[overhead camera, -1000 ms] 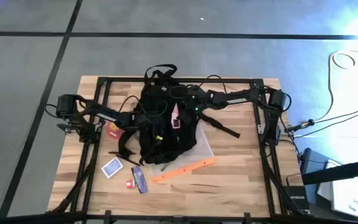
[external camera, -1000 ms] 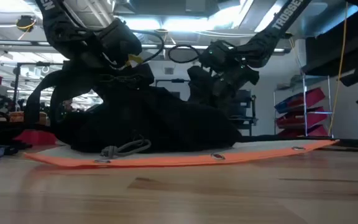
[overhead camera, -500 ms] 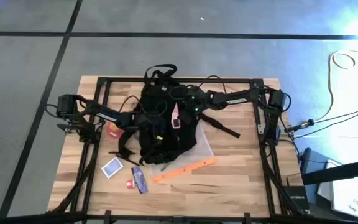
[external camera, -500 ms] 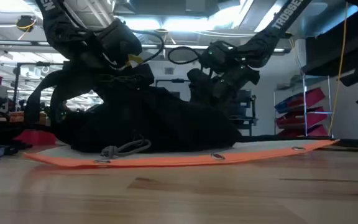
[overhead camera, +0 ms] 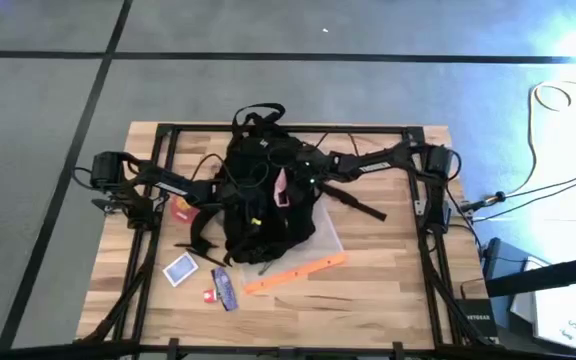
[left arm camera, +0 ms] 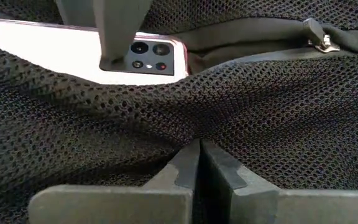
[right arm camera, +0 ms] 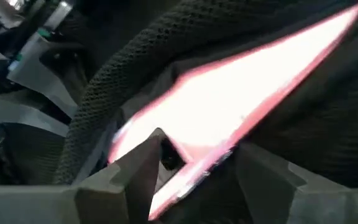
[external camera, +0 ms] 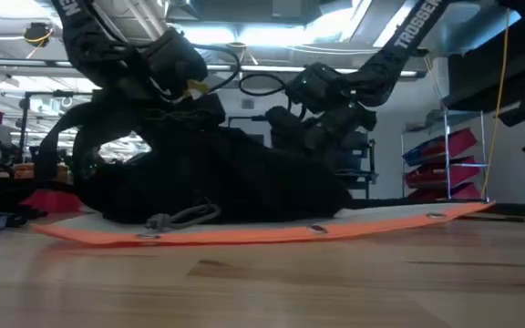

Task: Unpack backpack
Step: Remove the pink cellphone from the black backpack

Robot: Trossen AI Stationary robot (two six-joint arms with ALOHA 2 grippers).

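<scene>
The black backpack (overhead camera: 263,200) lies flat in the middle of the table, and its opening shows a pink phone (overhead camera: 281,186). My left gripper (left arm camera: 199,154) comes in from the table's left and is shut on the backpack's black mesh. My right gripper (right arm camera: 197,168) reaches in from the right over the backpack's top and is open around the phone (right arm camera: 229,93). The left wrist view shows the phone's camera end (left arm camera: 146,57) sticking out of a mesh pocket. A grey finger (left arm camera: 120,25) of the right gripper lies over it. My left gripper pinches a raised fold of the backpack's black mesh (left arm camera: 197,134) between its two fingertips. The mesh puckers toward the fingers, and the backpack stays on the table. My right gripper holds its open fingers around the pink phone's camera end (right arm camera: 191,163), not yet pinching it. It comes slanting down from the table's right, and the rest of the phone stays inside the mesh pocket.
A clear pouch with an orange edge (overhead camera: 298,270) lies under the backpack's near side. A blue-and-white card box (overhead camera: 180,268), a small purple packet (overhead camera: 225,288) and a red bit (overhead camera: 209,295) lie at the near left. A red object (overhead camera: 183,208) sits by the left arm.
My right gripper has shifted a little toward the table's left over the backpack and its forearm has turned. It is open at the pink phone, which is still in the pocket. My left gripper has kept still on the mesh.
</scene>
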